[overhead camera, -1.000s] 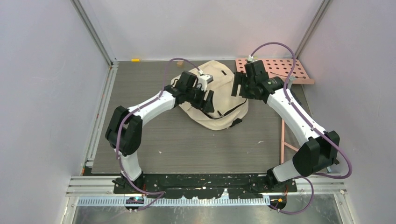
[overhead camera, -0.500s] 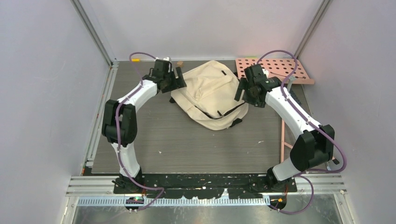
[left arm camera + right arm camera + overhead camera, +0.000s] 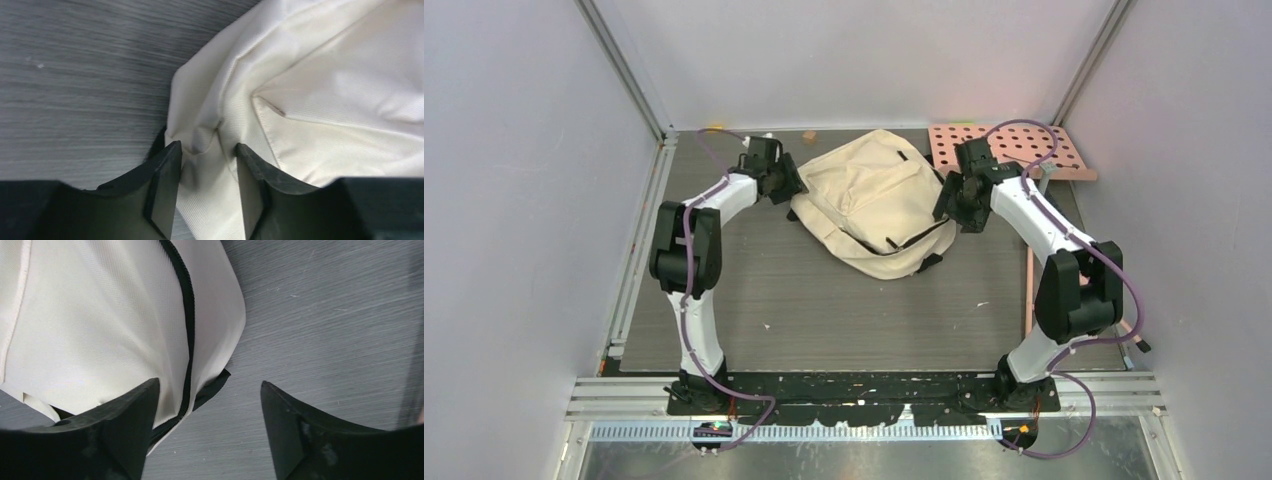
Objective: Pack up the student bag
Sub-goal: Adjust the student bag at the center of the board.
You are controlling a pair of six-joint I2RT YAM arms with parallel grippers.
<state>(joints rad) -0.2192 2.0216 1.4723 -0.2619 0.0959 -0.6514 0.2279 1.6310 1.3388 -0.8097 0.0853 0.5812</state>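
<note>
1. The bag [image 3: 869,195] lies flat on the far half of the worktop [image 3: 824,310], midway between its left and right edges. It is soft and much bigger than either set of jaws, so a pull on one side alone may make it slide or crumple rather than open.
2. The left arm [image 3: 724,200] has its jaws partway apart astride a fold [image 3: 200,142] at the bag's left edge. I cannot tell whether they pinch it. So thin a bite of cloth could slip free.
3. The right arm [image 3: 1034,215] has its jaws released and wide. One jaw is over the bag's right edge beside the black zip [image 3: 187,315], the other over bare worktop. Closing here may catch cloth instead of the zip pull, which I cannot see.
4. Count: one bag, two arms, one pink board [image 3: 1024,150] at the far right corner, and one small tan block [image 3: 809,134] at the far edge. Nothing to pack shows.
</note>
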